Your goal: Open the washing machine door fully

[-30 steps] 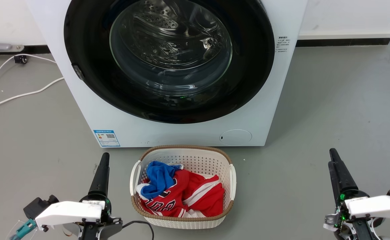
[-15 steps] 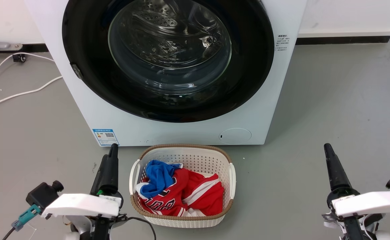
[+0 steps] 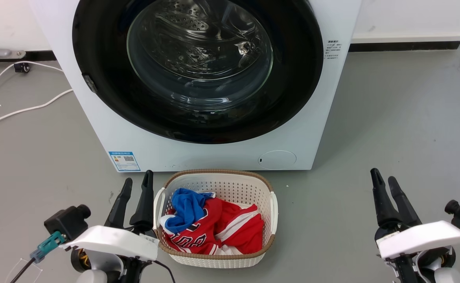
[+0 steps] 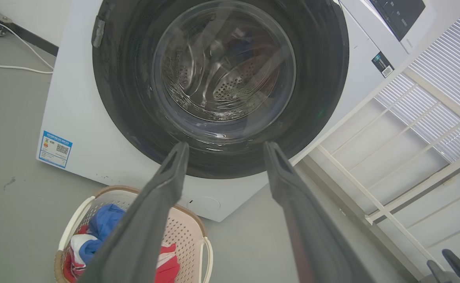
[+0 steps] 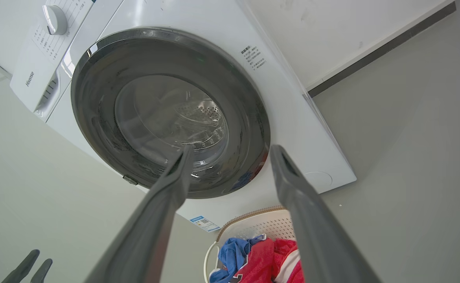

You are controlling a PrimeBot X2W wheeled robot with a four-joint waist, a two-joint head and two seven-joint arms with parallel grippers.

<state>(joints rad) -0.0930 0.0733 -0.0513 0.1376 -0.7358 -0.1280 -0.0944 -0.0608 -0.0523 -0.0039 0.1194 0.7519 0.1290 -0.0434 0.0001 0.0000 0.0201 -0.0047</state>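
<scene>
The door (image 3: 198, 67) is seen closed flush against the white machine (image 3: 155, 153), across the upper centre of the head view. The left end effector (image 3: 138, 177) is seen spread and empty at the lower left, just beside the basket (image 3: 218, 173). The right end effector (image 3: 382, 175) is likewise spread and empty at the lower right.

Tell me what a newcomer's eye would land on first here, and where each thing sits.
The washing machine door, a huge glossy black ring round bulging glass, sits shut across the front of the white machine at the top of the head view. Just before it on the grey floor stands a white laundry basket holding a red jersey and a blue garment. The left gripper and right gripper flank the basket, fingers apart.
</scene>
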